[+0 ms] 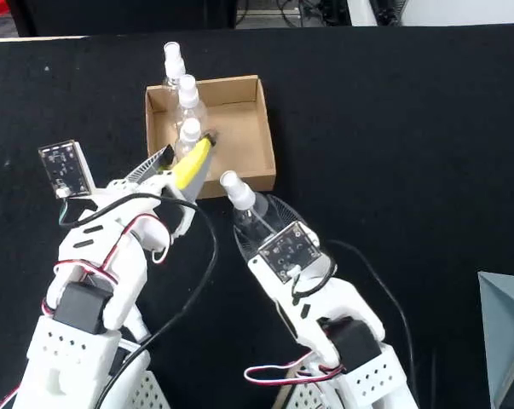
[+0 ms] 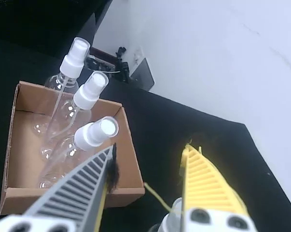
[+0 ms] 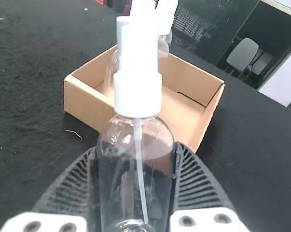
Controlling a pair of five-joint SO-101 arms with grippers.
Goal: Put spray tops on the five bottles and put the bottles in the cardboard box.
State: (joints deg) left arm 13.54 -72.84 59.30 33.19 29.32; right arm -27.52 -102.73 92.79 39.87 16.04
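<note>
The cardboard box (image 1: pixel 266 128) sits at the table's far middle. Three clear bottles with white spray tops stand in a row along its left side; the nearest bottle (image 1: pixel 189 132) is by the front wall. My left gripper (image 1: pixel 188 146) hangs open over the box's near left corner, its grey and yellow fingers on either side of that bottle (image 2: pixel 90 137) and above it. My right gripper (image 1: pixel 258 210) is just in front of the box, shut on a fourth bottle (image 3: pixel 135 145). That bottle carries a spray top (image 3: pixel 137 72) pointing toward the box (image 3: pixel 87 96).
A black cloth covers the table (image 1: pixel 393 128). A grey angular object (image 1: pixel 505 332) sits at the near right edge. Cables trail beside both arm bases. The right half of the box floor (image 1: pixel 239 128) is bare.
</note>
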